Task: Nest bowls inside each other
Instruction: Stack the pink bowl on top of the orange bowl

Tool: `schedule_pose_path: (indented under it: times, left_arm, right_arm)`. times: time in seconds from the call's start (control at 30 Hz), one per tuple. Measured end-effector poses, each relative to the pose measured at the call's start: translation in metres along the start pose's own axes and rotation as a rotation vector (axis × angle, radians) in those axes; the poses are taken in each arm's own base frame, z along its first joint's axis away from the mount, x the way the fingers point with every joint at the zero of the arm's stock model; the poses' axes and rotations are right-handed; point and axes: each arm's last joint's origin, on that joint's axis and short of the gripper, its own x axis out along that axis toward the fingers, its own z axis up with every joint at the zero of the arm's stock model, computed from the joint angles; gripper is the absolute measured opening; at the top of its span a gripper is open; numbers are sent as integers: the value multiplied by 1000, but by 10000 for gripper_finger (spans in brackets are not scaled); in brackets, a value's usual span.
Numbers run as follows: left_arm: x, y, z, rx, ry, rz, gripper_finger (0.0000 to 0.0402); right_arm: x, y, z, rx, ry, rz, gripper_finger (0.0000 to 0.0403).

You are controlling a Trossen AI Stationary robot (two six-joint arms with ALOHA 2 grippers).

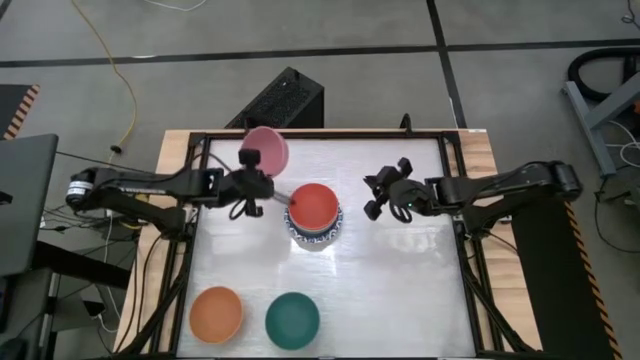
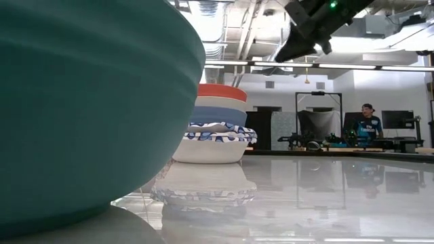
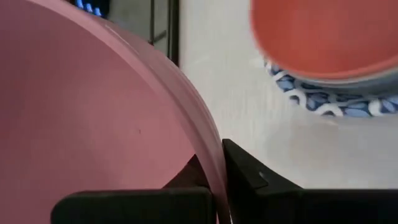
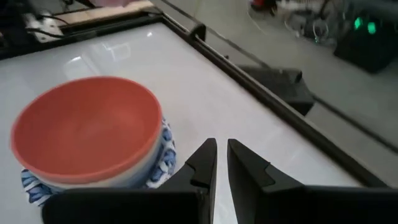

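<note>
A pink bowl hangs over the far left of the table, with my left gripper shut on it. At the table's middle stands a stack of nested bowls: a red one on top, blue-patterned white ones at the bottom. My right gripper hovers to the right of the stack, above the table, its fingers a narrow slit apart with nothing between them. An orange bowl and a dark green bowl rest on their bases near the front edge. My left gripper holds the pink bowl by its rim, on the side nearest the stack. One finger is inside the bowl and the other outside its wall. The fingers come from the table's left, slanting down. The bowl is lifted clear, mouth upward.
A black frame runs round the white table top. The green bowl fills the left of the low view and hides the left arm there. A black box sits beyond the far edge. A person stands far back in the room.
</note>
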Motion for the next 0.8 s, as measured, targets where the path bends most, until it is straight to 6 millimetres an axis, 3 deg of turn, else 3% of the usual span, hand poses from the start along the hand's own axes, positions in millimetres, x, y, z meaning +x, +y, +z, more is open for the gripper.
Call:
schedule_pose_path:
  times: [0.33,0.5,0.8]
  left_arm:
    - [-4,-30,20,409,102,212,1]
    - [8,-41,34,567,179,337,1]
    - [40,-58,50,791,308,422,1]
  right_arm:
    - [16,12,21,-46,-212,23,58]
    - [19,9,39,34,-365,12,58]
    - [37,10,51,-46,-519,-41,58]
